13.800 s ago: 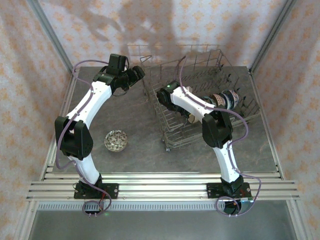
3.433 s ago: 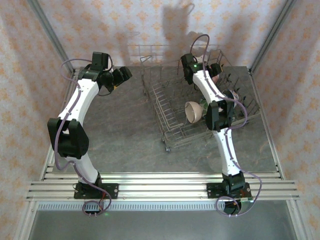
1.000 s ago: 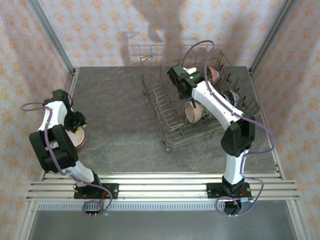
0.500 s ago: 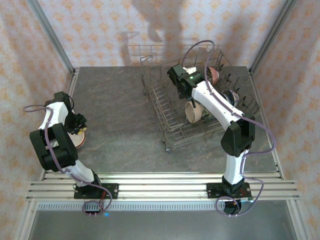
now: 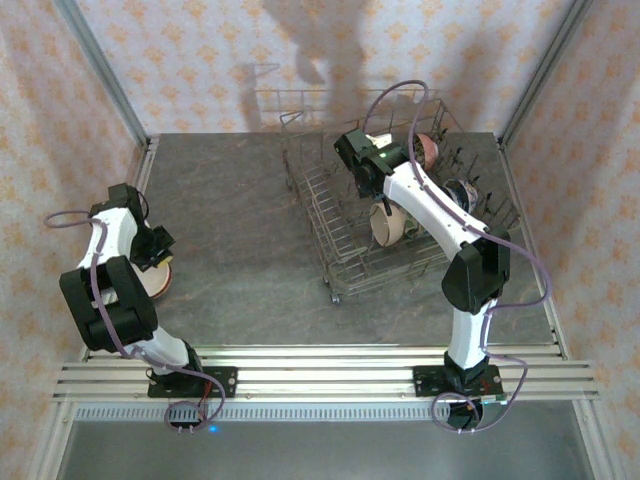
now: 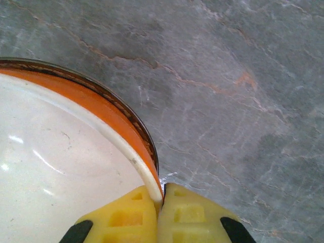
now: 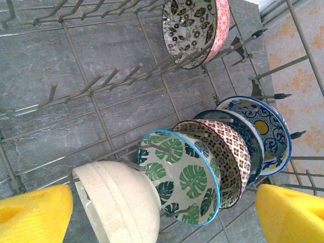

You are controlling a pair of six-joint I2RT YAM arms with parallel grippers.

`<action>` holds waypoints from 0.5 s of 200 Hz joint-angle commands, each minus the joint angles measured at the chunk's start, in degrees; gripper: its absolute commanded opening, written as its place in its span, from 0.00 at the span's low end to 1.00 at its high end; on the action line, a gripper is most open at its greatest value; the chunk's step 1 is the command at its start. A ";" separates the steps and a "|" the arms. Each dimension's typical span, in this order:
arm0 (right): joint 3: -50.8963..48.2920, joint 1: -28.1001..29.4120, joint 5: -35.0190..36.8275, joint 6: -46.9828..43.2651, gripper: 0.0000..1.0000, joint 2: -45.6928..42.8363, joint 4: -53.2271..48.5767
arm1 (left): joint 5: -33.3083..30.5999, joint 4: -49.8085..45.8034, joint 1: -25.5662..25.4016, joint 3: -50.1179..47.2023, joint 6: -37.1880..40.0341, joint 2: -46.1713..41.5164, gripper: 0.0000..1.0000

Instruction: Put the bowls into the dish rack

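The orange bowl's rim is pinched on the tabletop by the left claw, while the right claw is held spread wide (nothing gripped) over bowls stood in the rack.

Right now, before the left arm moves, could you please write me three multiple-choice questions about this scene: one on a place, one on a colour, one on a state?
1. Where is the orange bowl relative to the rack?
A. inside it
B. left of it, outside
C. behind it

2. What colour is the bowl's inside?
A. white
B. green
C. black

3. What is the left hand doing?
A. open above the bowl
B. shut on nothing
C. shut on the bowl's rim

Answers:
1 B: the top view shows it far to the left of the rack.
2 A: the left wrist view shows white inside and orange outside.
3 C: the yellow fingers pinch the rim.
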 commanded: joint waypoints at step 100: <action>-2.17 -0.03 1.97 -1.23 0.93 -3.27 1.21 | 2.70 -0.41 -11.01 -0.80 -5.62 -4.81 0.00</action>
